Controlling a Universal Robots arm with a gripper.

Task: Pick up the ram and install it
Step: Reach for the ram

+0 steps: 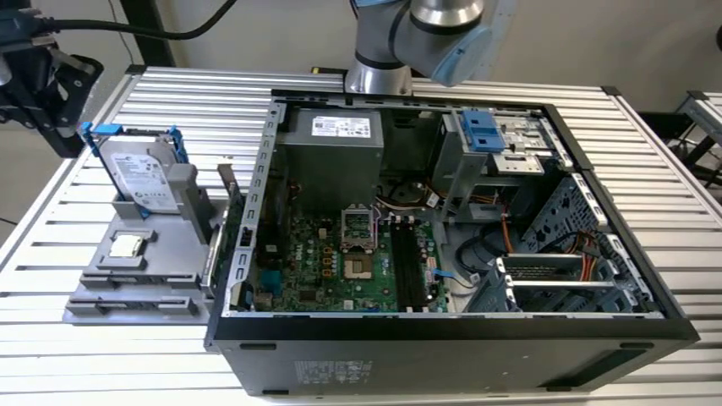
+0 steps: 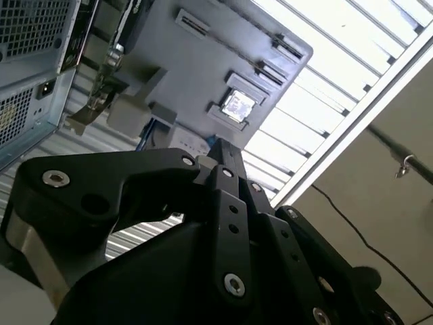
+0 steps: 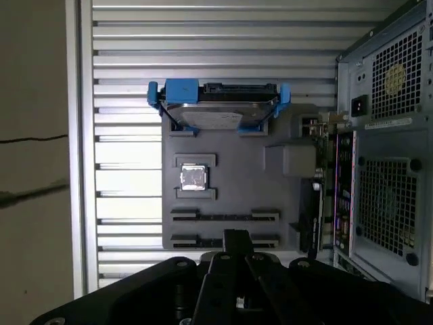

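Your bench [image 1: 158, 93], a top of silver ribbed slats, carries three things. The open computer case [image 1: 451, 351] lies on its side, its dark wall toward the near edge in the exterior view. A grey parts holder [image 1: 113, 309] sits flat on the slats just beside the case, on the exterior view's left. Behind the case, the arm's base [image 1: 378, 80] stands on the slats. In the first wrist view you see the holder [image 3: 237, 196] next to the case's perforated back panel [image 3: 385, 203].
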